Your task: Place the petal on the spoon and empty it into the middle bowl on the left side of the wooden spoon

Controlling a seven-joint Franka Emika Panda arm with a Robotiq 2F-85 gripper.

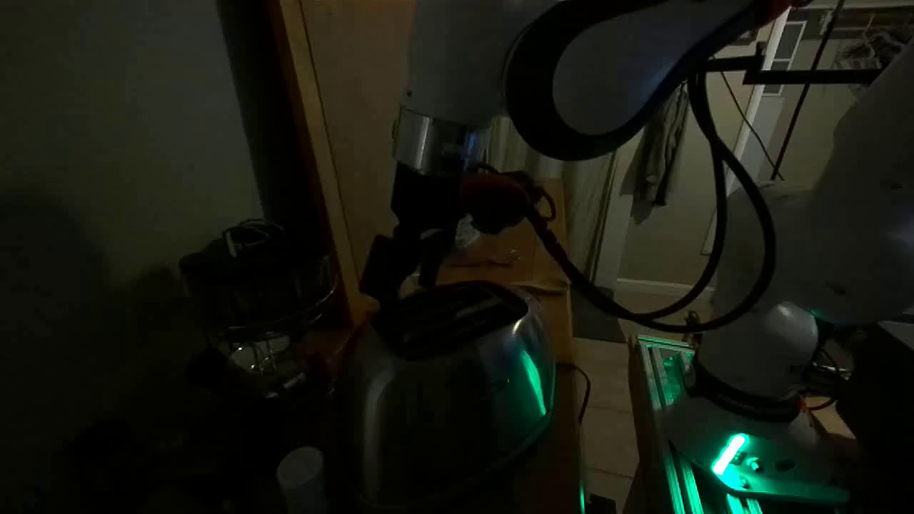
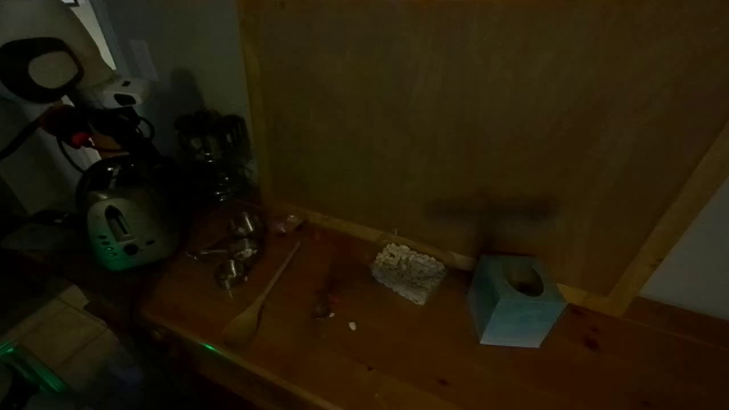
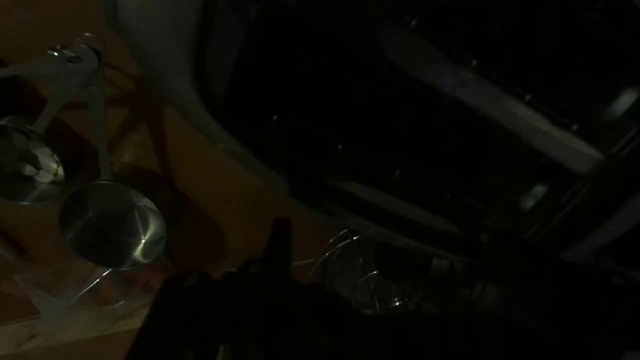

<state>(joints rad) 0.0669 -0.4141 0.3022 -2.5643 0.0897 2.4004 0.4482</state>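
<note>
The gripper (image 1: pixel 407 289), fingers (image 1: pixel 378 268) parted, is held near the toaster (image 1: pixel 450 400). On the table (image 2: pixel 398 353), 3 bowls (image 2: pixel 229 274) are set beside the wooden spoon (image 2: pixel 255 308); petals (image 3: pixel 47 165) are seen in the middle bowl (image 3: pixel 30 195).

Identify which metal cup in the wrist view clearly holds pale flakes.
The left-edge cup: pale flakes lie inside it; the right-hand cup shows none clearly.

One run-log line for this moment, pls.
gripper: near toaster | jaws: open | middle bowl: pale flakes inside | wooden spoon: on table
</note>
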